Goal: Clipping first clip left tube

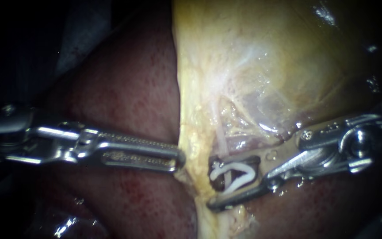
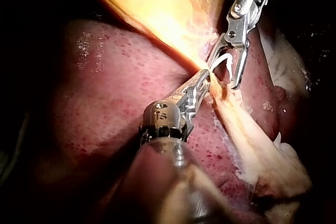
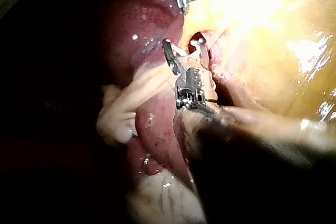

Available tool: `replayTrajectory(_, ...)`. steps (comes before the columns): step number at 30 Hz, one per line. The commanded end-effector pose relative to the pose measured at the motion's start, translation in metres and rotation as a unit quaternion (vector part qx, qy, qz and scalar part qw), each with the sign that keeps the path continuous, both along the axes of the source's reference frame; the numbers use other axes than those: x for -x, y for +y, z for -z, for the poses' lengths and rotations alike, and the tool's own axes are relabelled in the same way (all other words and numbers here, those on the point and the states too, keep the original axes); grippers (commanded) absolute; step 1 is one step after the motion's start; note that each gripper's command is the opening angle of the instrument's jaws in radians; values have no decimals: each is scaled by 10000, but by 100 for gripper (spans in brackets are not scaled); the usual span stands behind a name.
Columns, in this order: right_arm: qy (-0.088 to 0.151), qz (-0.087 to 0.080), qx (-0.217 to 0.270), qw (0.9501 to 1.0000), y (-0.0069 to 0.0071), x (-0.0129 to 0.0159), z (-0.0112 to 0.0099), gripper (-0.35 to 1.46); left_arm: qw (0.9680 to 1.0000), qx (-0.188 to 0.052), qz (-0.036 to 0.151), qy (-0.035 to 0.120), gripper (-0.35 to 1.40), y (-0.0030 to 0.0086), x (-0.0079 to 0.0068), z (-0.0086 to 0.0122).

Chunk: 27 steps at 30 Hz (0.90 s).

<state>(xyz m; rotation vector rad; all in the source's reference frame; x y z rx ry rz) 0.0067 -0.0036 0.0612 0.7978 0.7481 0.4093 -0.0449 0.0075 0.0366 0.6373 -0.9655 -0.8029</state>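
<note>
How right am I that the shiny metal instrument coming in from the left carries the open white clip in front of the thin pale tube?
Wrong side. The endoscope view shows the open white clip in front of the thin pale tube held between the jaws of the right instrument; the left instrument grips yellowish tissue.

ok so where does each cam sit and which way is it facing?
Endoscope: close to the tissue, facing the gallbladder and liver; left instrument enters from its left, right instrument from its right, jaws holding the clip in front of the tube.
Left wrist: on the left arm, looking along its own shaft to jaws shut on the gallbladder's edge; right instrument ahead.
Right wrist: on the right arm, looking along its own shaft to its jaws; left instrument beyond.
Shared: all three show both instruments; endoscope and left wrist both show the clip.
</note>
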Motion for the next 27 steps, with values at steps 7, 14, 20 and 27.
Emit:
replayTrajectory(7, 4, 72, -39, 10000, -11, -17, 3, 53, 10000, 1, -2, -1, -35, 1, 1, -1)
replayTrajectory(14, 29, 157, -100, 9998, -19, -33, 9, 51, 10000, 2, -4, -2, -35, 2, 0, -3)
replayTrajectory(20, 44, 227, -73, 9997, -27, -39, -3, 51, 10000, 2, -1, 0, -35, 2, 1, -3)
replayTrajectory(27, 53, 290, -59, 9995, -33, -41, -16, 49, 10000, 2, 0, 1, -35, 2, 1, -3)
